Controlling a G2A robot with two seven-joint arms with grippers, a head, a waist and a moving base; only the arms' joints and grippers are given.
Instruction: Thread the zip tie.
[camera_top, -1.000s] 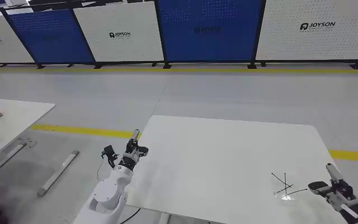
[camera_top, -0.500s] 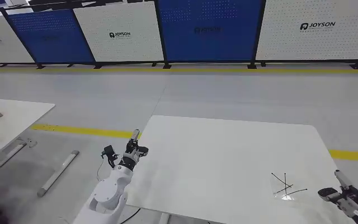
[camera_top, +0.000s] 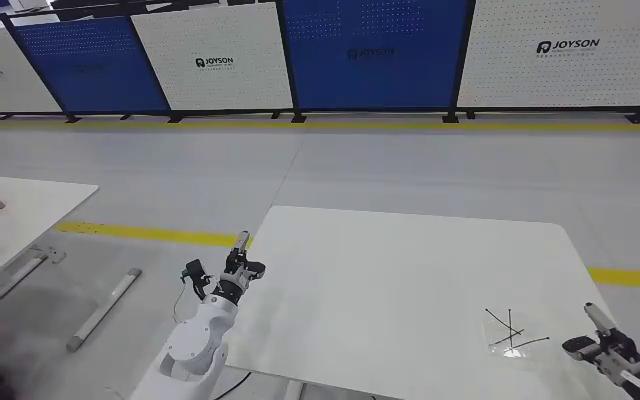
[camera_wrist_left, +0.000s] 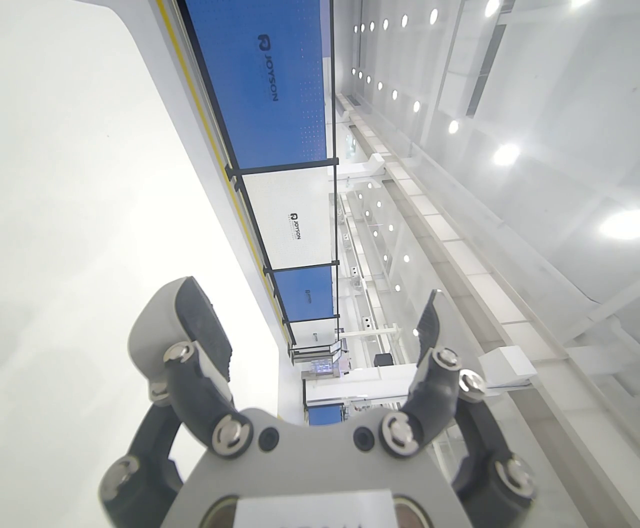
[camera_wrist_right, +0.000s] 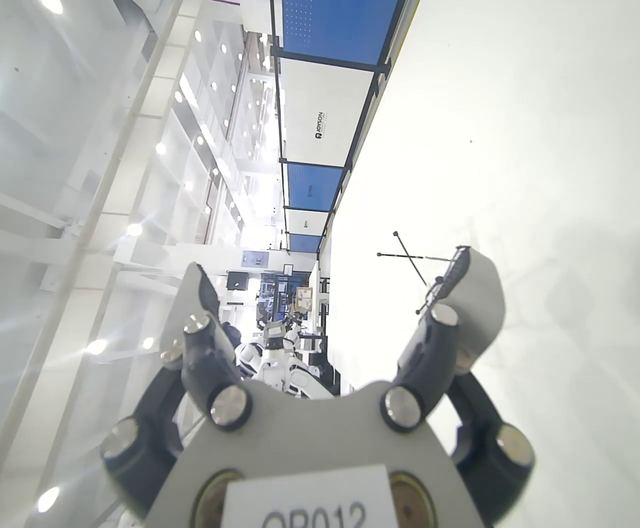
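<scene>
Four crossed zip ties (camera_top: 510, 330), perhaps; right gripper (camera_top: 583, 333) spread beside them, left gripper (camera_wrist_left: 310, 295) spread well apart: pinch one only.

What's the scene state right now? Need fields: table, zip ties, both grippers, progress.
table: white table
zip ties: thin black zip ties, lying crossed on the table near its right near corner, none held
left gripper: left gripper open, empty, at the table's left edge, far from the zip ties
right gripper: right gripper open, empty, close beside the zip ties, not touching them
progress: nothing grasped, threading not yet begun
</scene>
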